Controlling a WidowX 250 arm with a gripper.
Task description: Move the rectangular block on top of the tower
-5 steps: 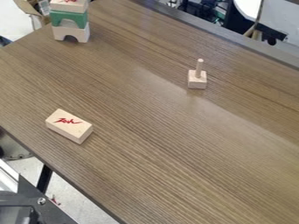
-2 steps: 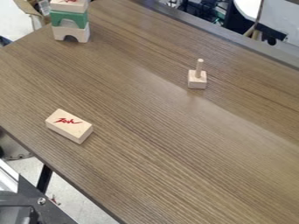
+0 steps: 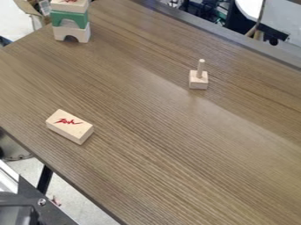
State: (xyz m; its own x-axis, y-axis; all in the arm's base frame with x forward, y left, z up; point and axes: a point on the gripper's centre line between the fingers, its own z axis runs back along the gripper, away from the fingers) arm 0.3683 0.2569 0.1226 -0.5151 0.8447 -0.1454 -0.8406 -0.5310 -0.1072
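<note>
I can't tell if my pincer is open or closed, but the block runs longways from far left to near right, so I'd pinch across it.

Two arches, two red-marked blocks, one pegged cube.

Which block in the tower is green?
The middle one: the green arch block, between the pale arch block at the bottom and the pale block with a red mark on top. Neither of those is green.
</note>
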